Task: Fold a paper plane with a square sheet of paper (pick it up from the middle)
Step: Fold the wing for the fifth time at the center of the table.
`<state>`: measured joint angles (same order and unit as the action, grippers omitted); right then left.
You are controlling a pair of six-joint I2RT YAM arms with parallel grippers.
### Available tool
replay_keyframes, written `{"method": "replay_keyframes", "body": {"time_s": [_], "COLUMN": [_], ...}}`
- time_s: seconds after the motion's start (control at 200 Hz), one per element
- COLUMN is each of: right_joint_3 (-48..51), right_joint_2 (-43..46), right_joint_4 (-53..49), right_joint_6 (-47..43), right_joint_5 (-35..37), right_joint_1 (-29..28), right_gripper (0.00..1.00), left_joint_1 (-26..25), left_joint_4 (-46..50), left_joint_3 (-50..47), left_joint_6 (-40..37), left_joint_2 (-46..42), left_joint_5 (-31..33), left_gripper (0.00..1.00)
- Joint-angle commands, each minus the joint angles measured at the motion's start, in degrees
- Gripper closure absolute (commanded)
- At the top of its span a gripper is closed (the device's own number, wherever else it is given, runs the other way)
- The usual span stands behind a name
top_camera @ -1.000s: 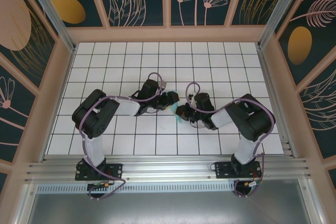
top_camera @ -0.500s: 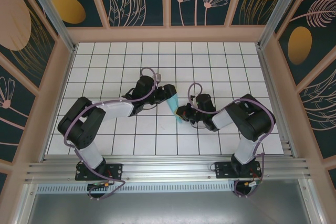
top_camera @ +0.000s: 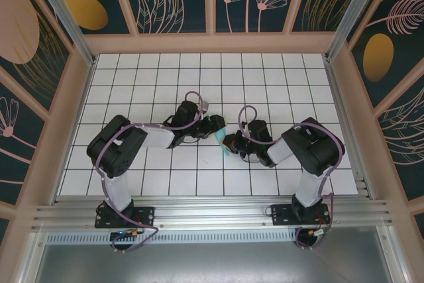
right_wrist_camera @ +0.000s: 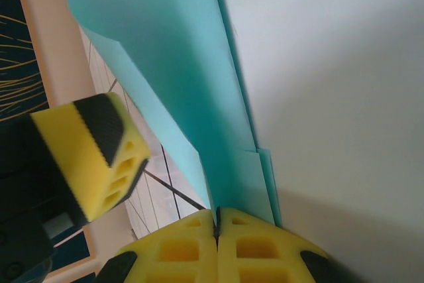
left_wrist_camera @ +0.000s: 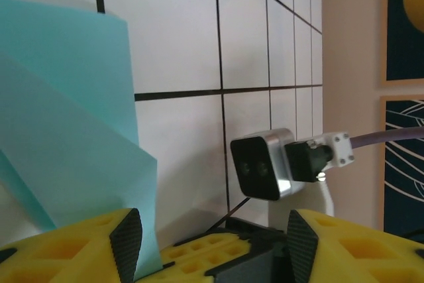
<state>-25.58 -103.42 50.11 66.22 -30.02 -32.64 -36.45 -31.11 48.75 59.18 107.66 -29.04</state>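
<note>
Nearest you, your right hand (right_wrist_camera: 216, 215) is clamped on an edge of the square sheet of paper (right_wrist_camera: 165, 64), which stands partly folded over the middle of the gridded surface (top_camera: 265, 77). Just beyond, your left hand (left_wrist_camera: 213, 233) is apart right beside the sheet, gripping nothing. You seem mid-fold: next, the left hand should catch the free flap and lay it over without tugging it from the pinch.
</note>
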Motion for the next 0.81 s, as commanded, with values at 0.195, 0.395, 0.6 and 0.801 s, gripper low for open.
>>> {"method": "replay_keyframes", "body": {"time_s": [0.195, 0.395, 0.6, 0.801], "right_joint_3": [1.3, 0.7, 0.2, -1.0], "right_joint_2": [-2.1, -1.0, 1.9, 6.3], "right_joint_4": [0.9, -1.2, -6.0, -11.7], "right_joint_6": [1.7, 0.5, -1.7, -4.8], "right_joint_5": [0.2, -0.1, 0.1, -1.0], "right_joint_1": [0.4, 0.3, 0.2, 0.0], "right_gripper": [0.98, 0.94, 0.87, 0.81], "left_joint_1": [-0.1, -0.2, -0.1, -0.1], "left_joint_4": [-4.4, -1.1, 3.9, 6.8], "left_joint_3": [2.4, 3.7, 5.1, 5.6], "left_joint_6": [0.2, -0.7, -3.0, -4.5], "left_joint_2": [3.8, 6.5, 7.2, 7.5], "left_joint_5": [-2.6, -1.6, -0.2, 0.1], "left_gripper": [0.37, 0.37, 0.38, 0.38]}}
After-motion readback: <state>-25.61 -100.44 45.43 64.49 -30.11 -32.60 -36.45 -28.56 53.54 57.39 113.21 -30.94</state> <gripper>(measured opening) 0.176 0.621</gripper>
